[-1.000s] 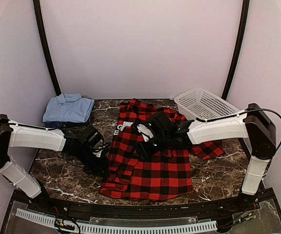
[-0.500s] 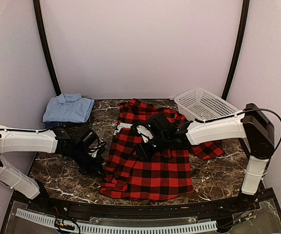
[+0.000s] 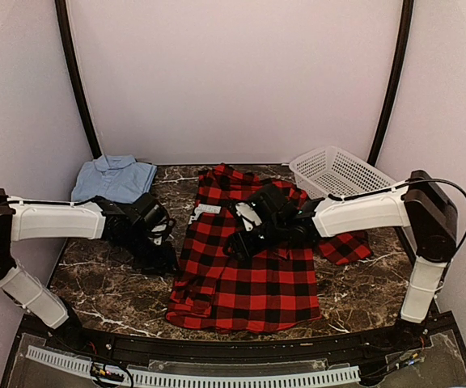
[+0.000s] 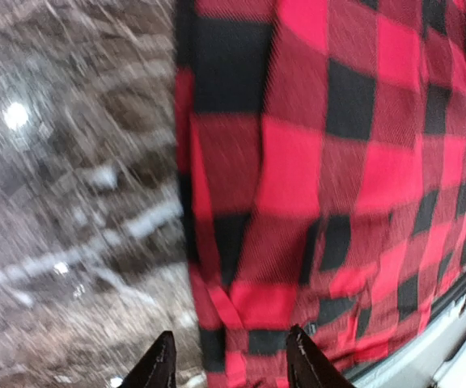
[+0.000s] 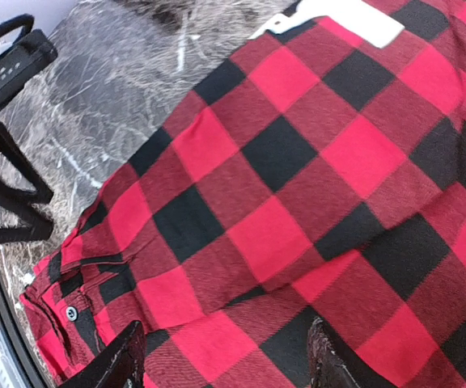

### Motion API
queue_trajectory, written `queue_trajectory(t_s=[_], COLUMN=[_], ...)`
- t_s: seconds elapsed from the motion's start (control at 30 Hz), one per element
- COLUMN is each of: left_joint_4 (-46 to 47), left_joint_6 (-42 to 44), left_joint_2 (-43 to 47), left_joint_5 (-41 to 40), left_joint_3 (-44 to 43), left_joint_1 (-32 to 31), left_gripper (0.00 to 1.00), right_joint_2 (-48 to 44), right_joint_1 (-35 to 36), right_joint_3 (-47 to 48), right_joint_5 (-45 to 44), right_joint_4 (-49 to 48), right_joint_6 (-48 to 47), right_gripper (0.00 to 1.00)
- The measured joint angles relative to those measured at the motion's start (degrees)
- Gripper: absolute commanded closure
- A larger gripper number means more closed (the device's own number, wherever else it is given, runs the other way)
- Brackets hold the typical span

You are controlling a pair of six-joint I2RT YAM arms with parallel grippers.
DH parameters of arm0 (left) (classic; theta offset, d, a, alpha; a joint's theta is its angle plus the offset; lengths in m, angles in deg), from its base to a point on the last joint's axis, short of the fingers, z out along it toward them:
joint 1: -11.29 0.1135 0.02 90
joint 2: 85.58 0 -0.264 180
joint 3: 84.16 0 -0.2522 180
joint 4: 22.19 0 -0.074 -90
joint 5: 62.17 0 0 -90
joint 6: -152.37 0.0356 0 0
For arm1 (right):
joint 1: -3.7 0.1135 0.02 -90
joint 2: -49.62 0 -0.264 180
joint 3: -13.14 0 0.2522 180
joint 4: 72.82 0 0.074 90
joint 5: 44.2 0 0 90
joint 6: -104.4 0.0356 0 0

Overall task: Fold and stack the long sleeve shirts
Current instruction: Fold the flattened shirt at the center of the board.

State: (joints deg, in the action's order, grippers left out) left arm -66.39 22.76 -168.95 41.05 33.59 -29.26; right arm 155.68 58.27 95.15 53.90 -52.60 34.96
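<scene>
Left gripper (image 4: 233, 365) hangs with fingers parted and nothing between them, just over the left edge of the red-and-black checked shirt (image 3: 253, 275), which lies spread flat in the middle of the table (image 3: 95, 283). Right gripper (image 5: 225, 360) hovers above the shirt's middle, fingers wide and empty too. For a clean fold, each should probably pinch one edge low and lift evenly

Marble table (image 3: 95, 275): flannel shirt (image 3: 249, 283) spread mid (red-black check), light blue shirt (image 3: 113, 179) far-left, basket (image 3: 338, 174) far-right.
</scene>
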Motion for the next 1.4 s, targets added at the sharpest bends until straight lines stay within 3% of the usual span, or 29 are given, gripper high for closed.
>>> queue_trajectory(t_s=[0.27,0.47,0.73,0.83,1.03,1.4], left_joint_4=[3.34,5.84,9.09,9.90,11.41,5.09], left_joint_6=[5.66,8.63,9.44,8.94,7.21,5.09], left_joint_2=[-13.70,-18.84,-21.05,-21.05,-18.03,-5.40], left_joint_5=[-1.09,1.11,5.97,7.19,7.54,3.28], left_joint_3=[-7.85,-12.33,-12.81,-11.82,-7.61,4.31], left_joint_1=[8.50,9.16,9.16,9.16,9.16,10.51], left_gripper=[0.57,0.63,0.94,1.00,1.00,1.00], right_joint_2=[-1.86,-3.63,-3.65,-3.65,-3.61,-1.51], right_joint_1=[-3.87,-4.33,-4.50,-4.66,-4.70,-4.74], right_joint_3=[-0.90,-1.20,-1.36,-1.38,-1.38,-1.27], right_joint_5=[-1.49,-2.21,-3.02,-3.06,-3.06,-2.95], right_joint_4=[0.20,0.22,0.42,0.39,0.20,-0.68], right_joint_6=[2.03,2.27,2.32,2.45,2.67,2.69], right_gripper=[0.36,0.36,0.36,0.36,0.36,0.36])
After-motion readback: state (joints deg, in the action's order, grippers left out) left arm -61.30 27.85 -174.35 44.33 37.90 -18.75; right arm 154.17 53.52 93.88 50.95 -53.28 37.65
